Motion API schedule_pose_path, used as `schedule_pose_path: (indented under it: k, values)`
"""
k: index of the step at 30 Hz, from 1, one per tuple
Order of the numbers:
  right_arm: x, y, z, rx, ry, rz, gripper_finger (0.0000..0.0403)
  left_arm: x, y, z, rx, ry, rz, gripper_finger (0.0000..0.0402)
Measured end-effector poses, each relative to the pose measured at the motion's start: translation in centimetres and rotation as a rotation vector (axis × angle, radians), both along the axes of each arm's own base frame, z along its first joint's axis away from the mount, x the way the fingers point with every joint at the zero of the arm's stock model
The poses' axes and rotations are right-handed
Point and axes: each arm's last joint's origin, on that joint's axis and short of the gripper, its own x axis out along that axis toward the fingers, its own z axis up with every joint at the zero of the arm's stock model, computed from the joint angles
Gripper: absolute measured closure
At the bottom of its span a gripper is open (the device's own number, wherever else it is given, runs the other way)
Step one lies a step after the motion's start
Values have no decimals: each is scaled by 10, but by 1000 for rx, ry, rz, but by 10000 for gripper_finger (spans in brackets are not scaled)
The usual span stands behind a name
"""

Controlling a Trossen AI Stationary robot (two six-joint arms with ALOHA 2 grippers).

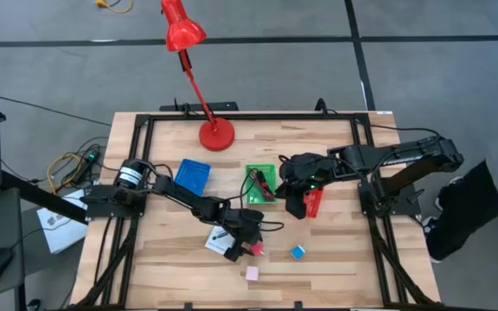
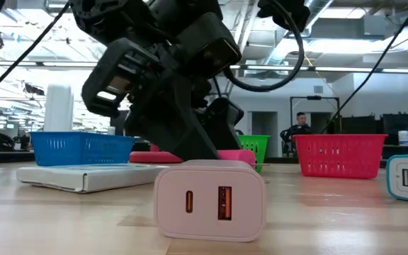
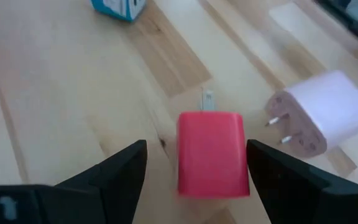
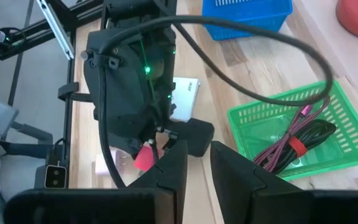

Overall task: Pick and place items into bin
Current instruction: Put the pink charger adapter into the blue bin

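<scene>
My left gripper [image 3: 196, 144] [image 1: 247, 235] is open, tipped down over the deep pink cube [image 3: 212, 152] [image 1: 255, 250], a plug-in charger lying on the table. One finger stands on either side of it without touching. The light pink cube [image 3: 319, 118] [image 1: 252, 273] lies just in front of it, and the blue cube [image 1: 297, 252] lies to the right. A white card [image 1: 219, 242] lies flat beside the left gripper. The dark red cable [image 4: 291, 149] lies coiled in the green bin [image 1: 260, 183]. My right gripper [image 4: 199, 149] [image 1: 296, 207] hovers by the red bin [image 1: 312, 201], empty, its fingers only slightly apart.
A blue bin [image 1: 193, 175] sits left of the green one. The red desk lamp's base [image 1: 216, 136] stands near the far edge. In the low view the light pink cube [image 2: 210, 198] fills the foreground. Bare wood lies along the near edge.
</scene>
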Motion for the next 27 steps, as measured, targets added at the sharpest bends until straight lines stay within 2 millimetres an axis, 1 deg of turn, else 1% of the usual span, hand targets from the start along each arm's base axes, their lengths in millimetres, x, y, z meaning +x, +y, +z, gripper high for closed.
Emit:
schedule_pose_path:
  k: [3,5,9,14,17,19,21,24,27]
  values:
    - [0,0,0,0,0,0,337,-1,1,-1,3,12,2,143]
    - [0,0,0,0,0,0,337,-1,0,-1,2,10,0,154]
    - [0,0,0,0,0,0,337,-2,0,-2,4,23,-13,194]
    - [0,0,0,-1,0,0,337,-2,1,-2,-3,29,-1,262]
    - [2,0,-1,-12,-1,-12,337,-3,1,2,-12,50,15,266]
    - [2,0,-2,-20,3,-19,337,-6,2,10,-16,61,23,266]
    - [2,0,-2,-19,-2,-19,337,-10,3,24,-30,68,40,266]
    - [2,0,-2,-20,-1,-20,337,-21,6,53,-53,84,69,266]
    - [2,0,-2,-20,-1,-20,337,-40,12,86,-30,110,125,263]
